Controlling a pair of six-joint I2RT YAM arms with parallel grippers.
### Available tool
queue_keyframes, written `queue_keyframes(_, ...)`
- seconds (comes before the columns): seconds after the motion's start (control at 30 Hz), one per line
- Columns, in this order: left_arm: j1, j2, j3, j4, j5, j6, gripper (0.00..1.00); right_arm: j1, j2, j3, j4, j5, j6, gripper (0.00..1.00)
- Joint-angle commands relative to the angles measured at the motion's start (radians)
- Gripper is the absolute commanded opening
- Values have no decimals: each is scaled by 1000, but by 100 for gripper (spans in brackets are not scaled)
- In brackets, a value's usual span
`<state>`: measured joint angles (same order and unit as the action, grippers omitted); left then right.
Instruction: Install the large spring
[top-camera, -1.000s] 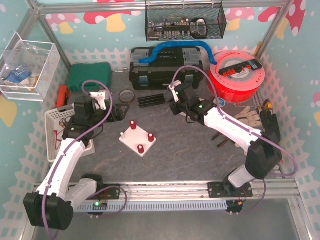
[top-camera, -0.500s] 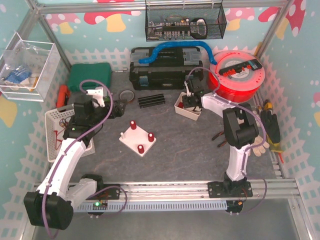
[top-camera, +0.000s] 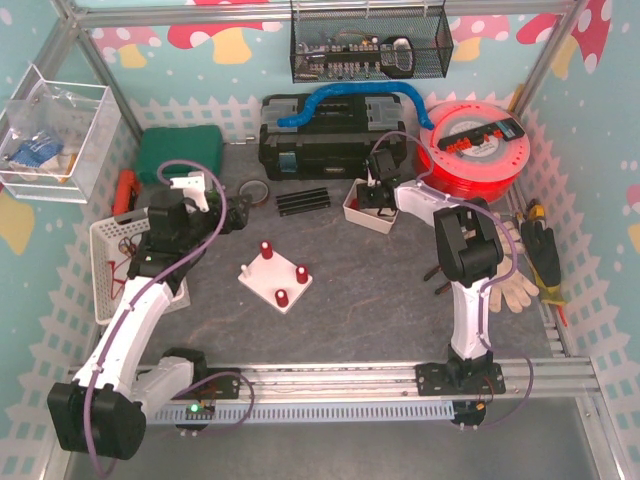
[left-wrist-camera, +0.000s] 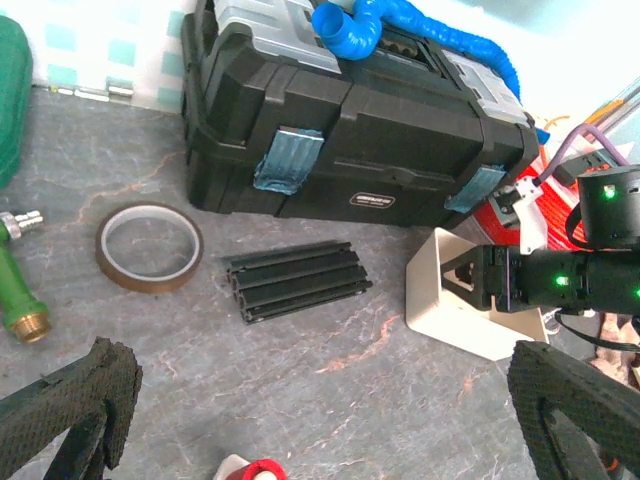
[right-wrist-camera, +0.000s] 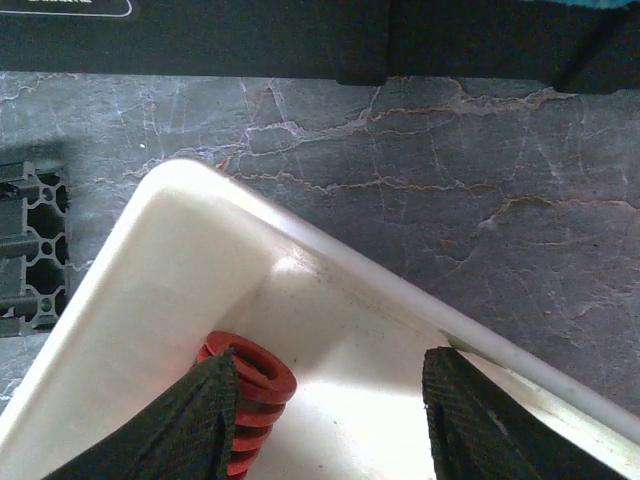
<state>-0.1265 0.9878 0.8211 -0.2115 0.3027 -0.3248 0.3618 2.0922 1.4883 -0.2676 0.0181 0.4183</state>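
A white base (top-camera: 274, 279) with three red pegs lies at the table's middle. A white tray (top-camera: 352, 213) stands in front of the black toolbox; it also shows in the left wrist view (left-wrist-camera: 440, 300). My right gripper (top-camera: 375, 197) reaches down into it, jaws open. In the right wrist view a red coil spring (right-wrist-camera: 255, 385) lies in the tray (right-wrist-camera: 170, 260), partly behind the left finger of my right gripper (right-wrist-camera: 325, 425). My left gripper (top-camera: 240, 212) is open and empty, left of the tray; in its own view the gripper (left-wrist-camera: 330, 420) hovers over bare table.
A black toolbox (top-camera: 332, 140) with a blue hose, a black rail block (top-camera: 302, 201), a tape ring (top-camera: 252, 190), a red spool (top-camera: 475, 150), a green case (top-camera: 178, 150), a white basket (top-camera: 105, 262), and gloves and pliers (top-camera: 520, 265).
My right arm has swung back and to the right, folded up, and lowered its open gripper into the white tray. My left arm has barely moved.
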Motion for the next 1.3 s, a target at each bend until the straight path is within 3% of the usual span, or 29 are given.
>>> queue_keyframes(0.0,-8,4,-12,26,-10,18,99,-18,20,-5,-45,43,15,53)
queue_keyframes(0.23,-12,-1,-11,24,-18,24,99,-20,-89,19,-24,-91,19,53)
queue_keyframes(0.47,-16,-13,-20,24,-29,28,99,-20,-35,-13,-7,-205,115,54)
queue_keyframes(0.83,-19,-13,-19,24,-46,45,99,-17,44,-52,-20,-99,177,54)
queue_keyframes(1.0,-18,-8,-20,24,-43,50,99,-16,44,-41,-40,-6,167,48)
queue_keyframes(1.27,-19,-2,-23,26,-44,53,99,-16,33,-56,-2,-3,150,23)
